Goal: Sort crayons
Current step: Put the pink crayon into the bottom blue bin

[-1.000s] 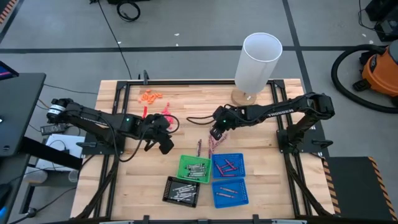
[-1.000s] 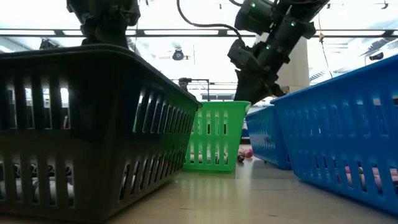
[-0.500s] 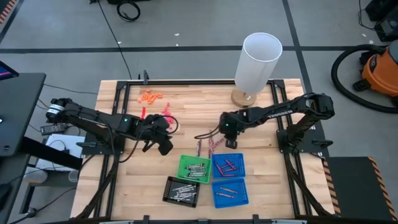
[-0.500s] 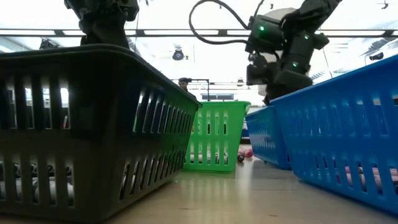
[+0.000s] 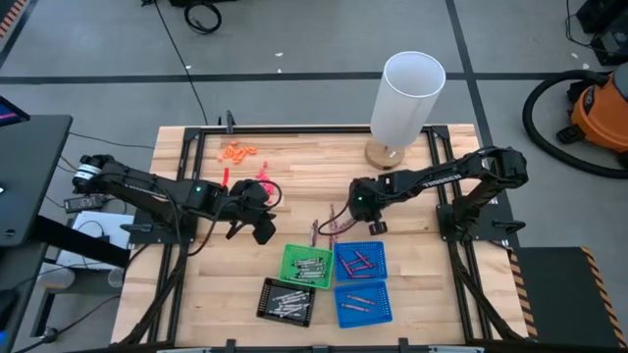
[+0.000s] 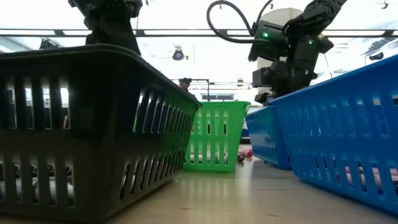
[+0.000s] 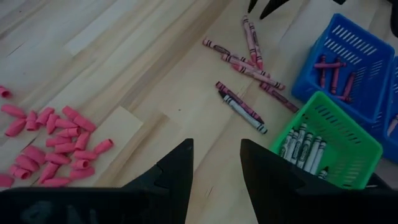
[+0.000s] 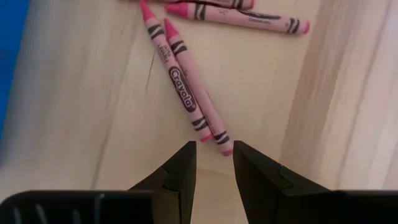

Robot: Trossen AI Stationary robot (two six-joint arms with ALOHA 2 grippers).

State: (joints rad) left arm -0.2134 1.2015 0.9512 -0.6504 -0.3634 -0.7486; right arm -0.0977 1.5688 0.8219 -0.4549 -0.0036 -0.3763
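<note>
1. In the high view we see the right gripper [image 5: 365, 218] at the table's centre, hovering above loose crayons [image 5: 332, 227] lying on the wood. Its fingers [image 8: 181, 171] stand parted with nothing between them; two pink crayons [image 8: 186, 99] lie just ahead of the tips.
2. We find the left gripper [image 5: 257, 227] at about 9 o'clock from that loose pile, well apart from it. Its fingers [image 7: 177, 174] are spread and empty, above bare wood.
3. Coral-pink bits [image 7: 53, 134] lie clustered near the left gripper.
4. At 6 o'clock from the loose pile sit a green basket [image 5: 306, 265], a black basket [image 5: 286, 300] and two blue baskets [image 5: 360, 261], each with crayons inside.
5. A white cylinder [image 5: 405, 98] stands at the table's 12 o'clock edge.
</note>
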